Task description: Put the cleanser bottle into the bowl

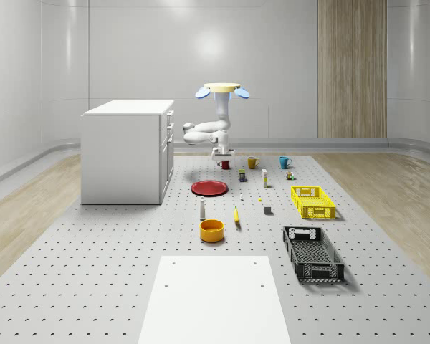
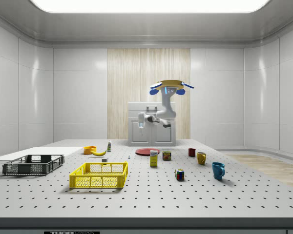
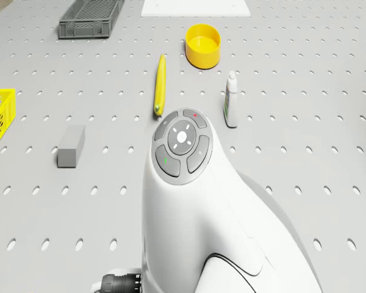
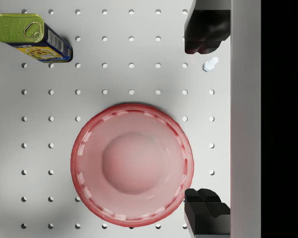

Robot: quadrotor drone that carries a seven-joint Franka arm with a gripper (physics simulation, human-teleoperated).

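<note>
The cleanser bottle [image 3: 231, 99], slim, light, tippy, wants gripping mid-body; the tool [image 4: 206, 119] hangs wide open, empty, above the desk [image 1: 115, 272].

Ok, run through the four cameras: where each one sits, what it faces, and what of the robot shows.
Whole-scene view: off the robot, high at the table's near end; the drone hovers over the far end.
Side view: off the robot, low at the table's side; drone and arm show.
Drone view: on the drone's body, looking forward and down; arm, bottle, bowl.
Wrist view: looking down between the gripper fingers at the red plate.
Shared: bowl in the drone, whole-scene and side views.
</note>
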